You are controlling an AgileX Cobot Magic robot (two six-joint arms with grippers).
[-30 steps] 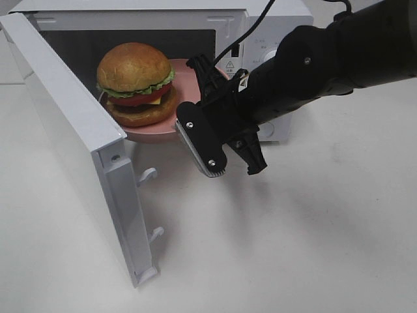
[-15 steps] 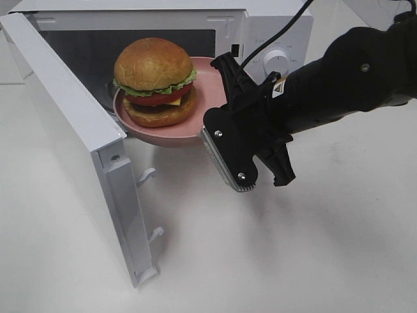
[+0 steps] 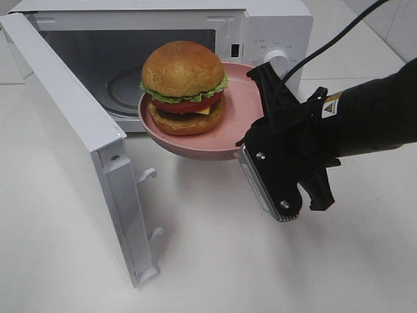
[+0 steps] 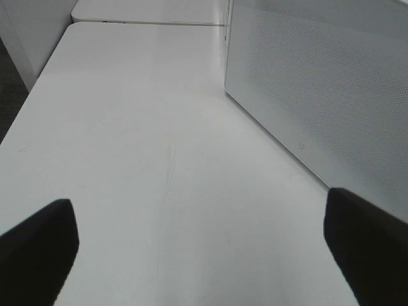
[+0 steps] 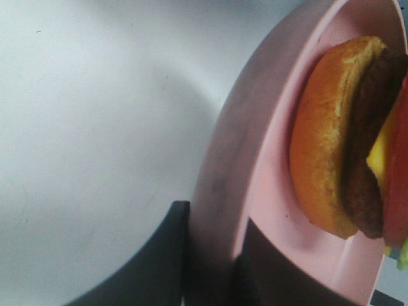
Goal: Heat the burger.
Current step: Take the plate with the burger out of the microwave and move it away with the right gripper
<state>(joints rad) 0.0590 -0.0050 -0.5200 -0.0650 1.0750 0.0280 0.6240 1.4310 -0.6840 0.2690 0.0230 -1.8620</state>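
The burger (image 3: 184,81), with golden domed bun, lettuce, tomato and dark patty, stands on a shallow pink plate (image 3: 225,142). My right gripper (image 3: 251,134) is shut on the plate's right rim and holds plate and burger in the air in front of the open microwave (image 3: 273,19). In the right wrist view the plate's rim (image 5: 255,159) sits between my dark fingers (image 5: 169,255), with the burger (image 5: 338,140) on it. My left gripper (image 4: 204,268) is open and empty above the bare table. It is out of the exterior high view.
The microwave's door (image 3: 71,130) swings wide open to the front left. The cavity with its glass turntable (image 3: 124,85) holds nothing. In the left wrist view a white perforated panel (image 4: 319,83) stands near the left gripper.
The right gripper has carried the plate with the burger out of the microwave cavity, to the right and toward the front. The door has not moved.
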